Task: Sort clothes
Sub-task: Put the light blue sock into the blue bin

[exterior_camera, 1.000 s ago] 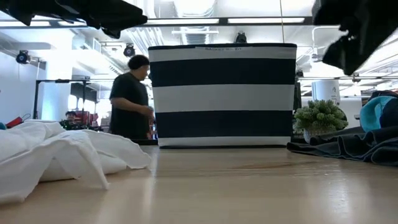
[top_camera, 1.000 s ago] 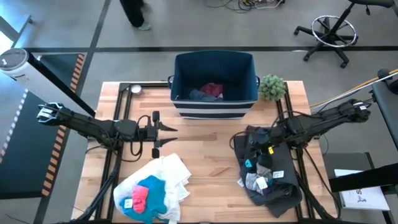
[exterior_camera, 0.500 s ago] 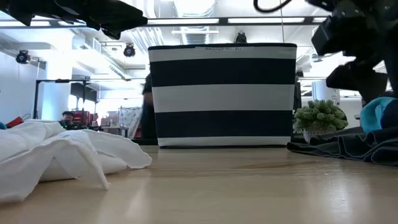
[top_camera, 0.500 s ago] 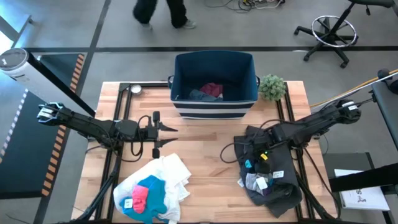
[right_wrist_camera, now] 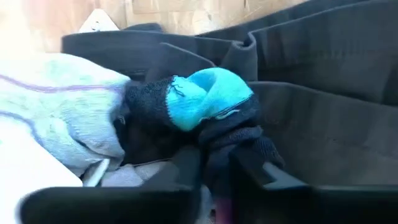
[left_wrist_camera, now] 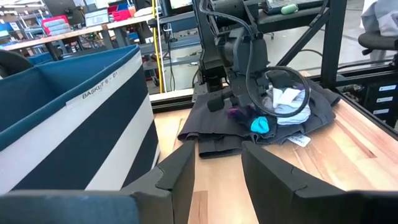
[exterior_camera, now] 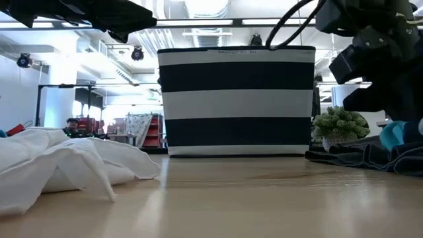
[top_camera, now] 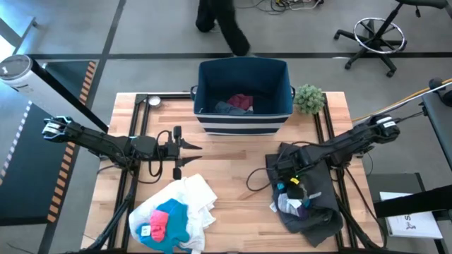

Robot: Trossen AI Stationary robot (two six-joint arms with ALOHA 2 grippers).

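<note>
On the table's right lies a large dark grey garment [top_camera: 314, 212] with small pieces on it, among them a light grey one [right_wrist_camera: 56, 112] and a dark knit sock with a teal-blue end [right_wrist_camera: 208, 102]. My right gripper [top_camera: 287, 176] points down onto this pile and is shut on the sock [right_wrist_camera: 216, 177]. A white garment [top_camera: 189, 197] lies at the near left, bearing a teal-blue piece [top_camera: 173, 215] and a red one [top_camera: 159, 224]. My left gripper [top_camera: 189, 155] hangs open above the table's left half, nothing between its fingers [left_wrist_camera: 217, 152]. My right gripper pinches the sock's dark knit part [right_wrist_camera: 217, 152], just beside the teal-blue end, between its two fingers. The fingers come from above, slanting steeply down. The sock rests on the pile over the dark grey garment, bunched and slack.
A navy bin with white stripes [top_camera: 244, 123] stands at the far middle and holds a maroon piece [top_camera: 240, 101] and a grey one. A small green plant [top_camera: 308, 99] stands to its right. Bare wood lies between the two piles. A person walks past beyond the far edge.
My right gripper has sunk onto the dark grey pile, moving a little toward the table's near-left, and has tipped to point more steeply down. Beyond the far edge, a person has walked toward the right.
</note>
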